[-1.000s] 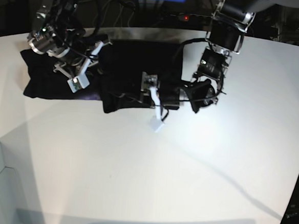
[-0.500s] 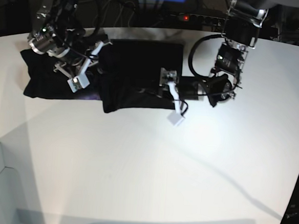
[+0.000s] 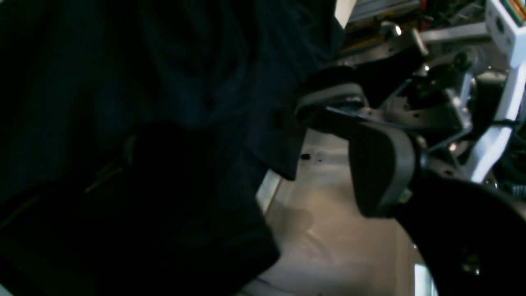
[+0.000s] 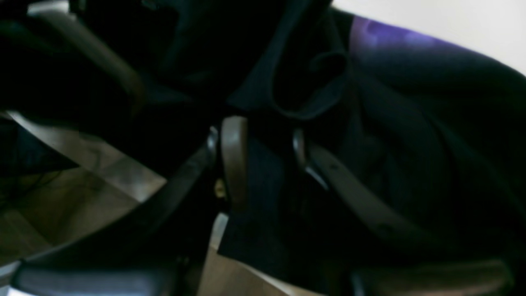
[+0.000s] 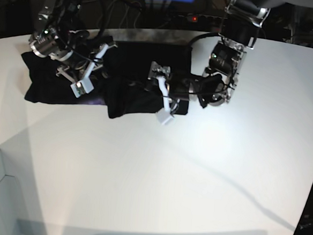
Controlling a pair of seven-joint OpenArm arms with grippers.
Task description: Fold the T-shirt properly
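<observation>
Pinching a fold of the T-shirt (image 4: 411, 102), the right fingers (image 4: 234, 160) held; the left fingers (image 5: 161, 99), spread wide, hovered over its near edge.

My base view is unevenly bright: the white desk (image 5: 158, 171) shows glare just right of the T-shirt (image 5: 144, 68), long soft shadows cross it below the cloth, and its edges bow with lens distortion. Both my wrist views are dim and blurred; beside the T-shirt there, a pale desk patch, a purple sheen and metal arm parts catch light.
</observation>
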